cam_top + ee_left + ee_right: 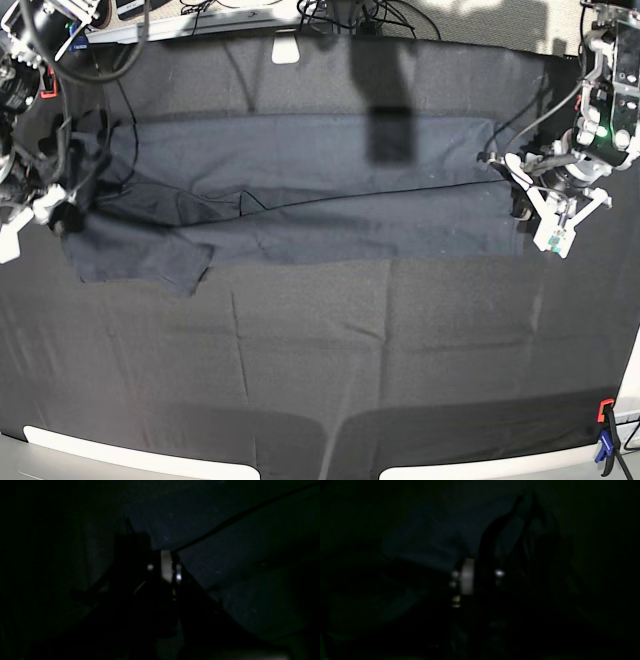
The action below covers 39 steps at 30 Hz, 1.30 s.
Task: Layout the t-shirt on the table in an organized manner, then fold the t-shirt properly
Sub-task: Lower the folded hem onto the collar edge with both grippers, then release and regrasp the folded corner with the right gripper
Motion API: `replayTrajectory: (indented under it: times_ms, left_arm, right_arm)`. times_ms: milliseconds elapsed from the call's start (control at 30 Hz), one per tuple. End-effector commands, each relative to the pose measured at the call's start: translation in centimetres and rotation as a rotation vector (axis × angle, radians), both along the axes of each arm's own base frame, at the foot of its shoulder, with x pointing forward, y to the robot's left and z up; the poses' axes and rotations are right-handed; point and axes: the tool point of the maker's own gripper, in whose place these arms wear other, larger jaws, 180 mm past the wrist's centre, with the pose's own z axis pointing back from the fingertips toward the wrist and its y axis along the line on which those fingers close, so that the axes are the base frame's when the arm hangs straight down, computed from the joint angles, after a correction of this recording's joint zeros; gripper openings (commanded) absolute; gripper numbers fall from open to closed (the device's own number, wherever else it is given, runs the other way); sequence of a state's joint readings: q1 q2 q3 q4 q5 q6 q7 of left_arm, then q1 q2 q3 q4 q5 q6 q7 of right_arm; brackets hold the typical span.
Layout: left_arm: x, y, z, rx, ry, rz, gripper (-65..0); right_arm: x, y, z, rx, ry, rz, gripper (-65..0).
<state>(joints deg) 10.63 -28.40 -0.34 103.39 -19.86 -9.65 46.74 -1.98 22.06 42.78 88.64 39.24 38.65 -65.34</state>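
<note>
The t-shirt (330,190) lies spread sideways across the far half of the table (350,370), with one long fold line running through it and a sleeve flap at the front left. My left gripper (517,188) is at the shirt's right edge, shut above the cloth. In the very dark left wrist view, the closed left gripper (171,552) is above the t-shirt (175,517) edge. My right gripper (65,215) is above the bunched left end. In the dim right wrist view, the right gripper (482,562) has its fingers apart over the t-shirt (432,542).
A red and blue clamp (605,440) grips the table's front right corner, and a red clamp (45,85) shows at the far left. Cables and a white holder (286,50) line the back edge. A pale edge (100,445) runs along the front.
</note>
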Motion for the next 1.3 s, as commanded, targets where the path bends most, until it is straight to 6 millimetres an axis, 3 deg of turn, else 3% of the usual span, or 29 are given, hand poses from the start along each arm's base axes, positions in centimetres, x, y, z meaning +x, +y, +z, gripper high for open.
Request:
replayTrajectory:
  times_ms: [0,67,133,200,367,467,567,667,900,1033,1200,1267]
  left_arm:
    - [0.8,0.3,1.3,0.006,-0.045,-0.002,-65.0]
    - [0.8,0.3,1.3,0.006,-0.045,-0.002,-65.0]
    - [0.8,0.3,1.3,0.006,-0.045,-0.002,-65.0]
    - [0.8,0.3,1.3,0.006,-0.045,-0.002,-60.8]
    - [0.8,0.3,1.3,0.006,-0.045,-0.002,-58.8]
    - [0.8,0.3,1.3,0.006,-0.045,-0.002,-58.8]
    - [0.8,0.3,1.3,0.006,-0.045,-0.002,-58.8]
    - [0.8,0.3,1.3,0.006,-0.045,-0.002,-58.8]
    - [0.8,0.3,1.3,0.006,-0.045,-0.002,-58.8]
    - [0.8,0.3,1.3,0.006,-0.045,-0.002,-58.8]
    - [0.8,0.3,1.3,0.006,-0.045,-0.002,-58.8]
    - [0.8,0.3,1.3,0.006,-0.045,-0.002,-58.8]
  right_arm:
    - [0.3,-0.5,1.3,-0.029,-0.043,0.022,-38.7]
    - [-0.6,-0.5,0.5,-0.028,-0.014,0.022,-33.8]
    - [-1.3,-0.5,-0.1,-0.028,0.009,0.023,-33.8]
    - [-1.3,-0.3,0.1,-0.017,-0.001,0.027,-33.8]
    - [1.6,1.6,5.9,0.094,-0.222,0.097,-33.8]
    - [4.3,1.2,9.3,0.087,-0.360,0.082,-33.8]
    - [7.0,-0.1,10.0,-0.022,-0.370,0.042,-33.8]
    - [9.5,-1.3,9.0,-0.084,-0.333,0.003,-33.8]
    - [13.1,-2.0,2.4,-0.101,-0.079,-0.040,-33.8]
    - [13.0,-2.5,-0.3,-0.117,0.039,-0.070,-33.8]
    - [11.7,-2.3,-1.5,-0.109,0.133,-0.057,-33.9]
    - [11.3,-1.3,-1.8,-0.072,0.162,-0.016,-34.8]
